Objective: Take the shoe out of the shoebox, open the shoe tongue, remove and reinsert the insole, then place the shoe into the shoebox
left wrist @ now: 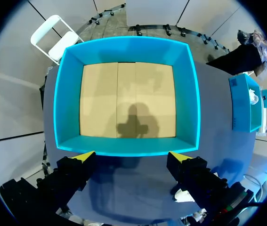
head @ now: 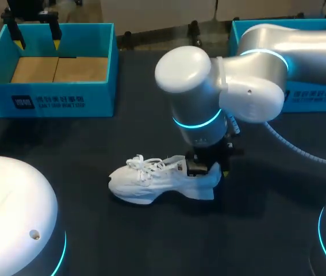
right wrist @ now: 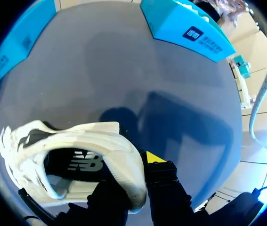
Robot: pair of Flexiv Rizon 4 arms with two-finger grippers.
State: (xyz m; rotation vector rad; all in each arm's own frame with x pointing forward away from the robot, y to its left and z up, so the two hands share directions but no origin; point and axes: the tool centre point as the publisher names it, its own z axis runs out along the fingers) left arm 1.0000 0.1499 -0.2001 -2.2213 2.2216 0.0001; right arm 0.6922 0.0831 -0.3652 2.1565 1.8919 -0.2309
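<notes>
Black table (head: 65,155) — shoe (head: 151,183) crosswise, toe left

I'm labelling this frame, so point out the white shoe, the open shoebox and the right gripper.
white shoe (head: 151,183): head view, on its side panel.
open shoebox (head: 100,101): head view, on its front wall.
right gripper (right wrist: 134,175): right wrist view, midway between its fingers, at the heel.

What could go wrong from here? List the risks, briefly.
1. The right gripper holds the shoe by its heel rim alone; if lifted, the toe may sag or the shoe may slip out.
2. The left gripper hangs open over the shoebox; carrying the shoe there could bring the two arms into contact.
</notes>
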